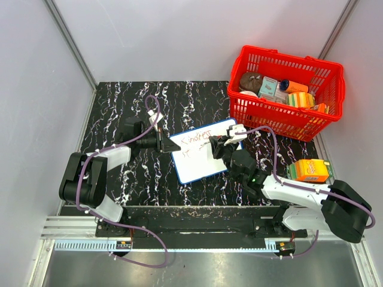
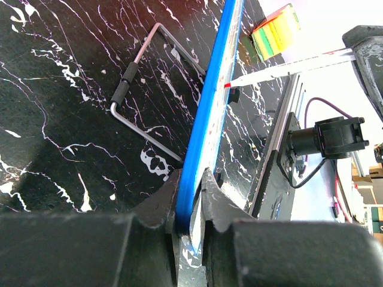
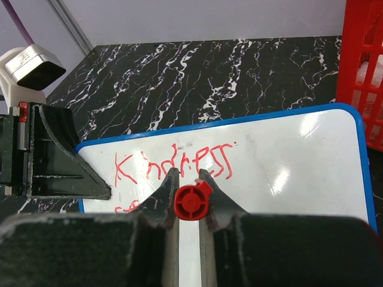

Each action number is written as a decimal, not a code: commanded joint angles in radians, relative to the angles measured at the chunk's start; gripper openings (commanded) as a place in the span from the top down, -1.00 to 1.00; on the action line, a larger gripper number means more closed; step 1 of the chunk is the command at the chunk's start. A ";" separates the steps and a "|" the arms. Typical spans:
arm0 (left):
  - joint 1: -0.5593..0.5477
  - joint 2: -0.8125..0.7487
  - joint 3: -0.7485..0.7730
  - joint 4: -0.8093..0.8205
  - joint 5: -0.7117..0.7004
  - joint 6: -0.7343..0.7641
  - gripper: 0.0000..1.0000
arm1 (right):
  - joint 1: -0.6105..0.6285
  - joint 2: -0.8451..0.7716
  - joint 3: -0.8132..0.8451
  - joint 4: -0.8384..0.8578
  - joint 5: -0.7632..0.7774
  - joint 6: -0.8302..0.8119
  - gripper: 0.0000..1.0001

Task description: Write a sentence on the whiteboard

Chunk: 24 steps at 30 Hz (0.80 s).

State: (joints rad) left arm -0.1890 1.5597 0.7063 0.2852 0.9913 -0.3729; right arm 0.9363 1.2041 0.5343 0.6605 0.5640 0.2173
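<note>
Black marbled table (image 1: 137,179) carries the whiteboard (image 1: 200,164) at its middle, near and left of the red basket (image 1: 287,119). The left gripper (image 1: 172,146) is clamped on the board's blue left edge. The right gripper (image 1: 216,144) is clamped on a red marker (image 3: 191,202), its tip at the board below the sentence (image 1: 197,136), "Kindness". Heavy pen pressure could pivot the board in that one-edge pinch and skew the letters, and a low wrist could smear the ink.

I count one whiteboard (image 1: 203,152), one marker (image 3: 190,202), one red basket (image 1: 281,122) and one orange carton (image 1: 309,170). The basket's packets (image 1: 269,88) overlap too much to count.
</note>
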 commanded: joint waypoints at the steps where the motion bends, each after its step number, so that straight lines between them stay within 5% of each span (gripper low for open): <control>1: 0.017 0.031 -0.004 -0.006 -0.278 0.172 1.00 | -0.007 -0.009 0.010 -0.018 0.013 0.016 1.00; 24: 0.016 0.034 -0.002 -0.011 -0.276 0.172 1.00 | -0.008 -0.074 -0.031 -0.137 -0.036 0.053 1.00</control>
State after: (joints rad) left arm -0.1890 1.5597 0.7063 0.2852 0.9913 -0.3733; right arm 0.9352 1.1591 0.5198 0.5701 0.5468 0.2615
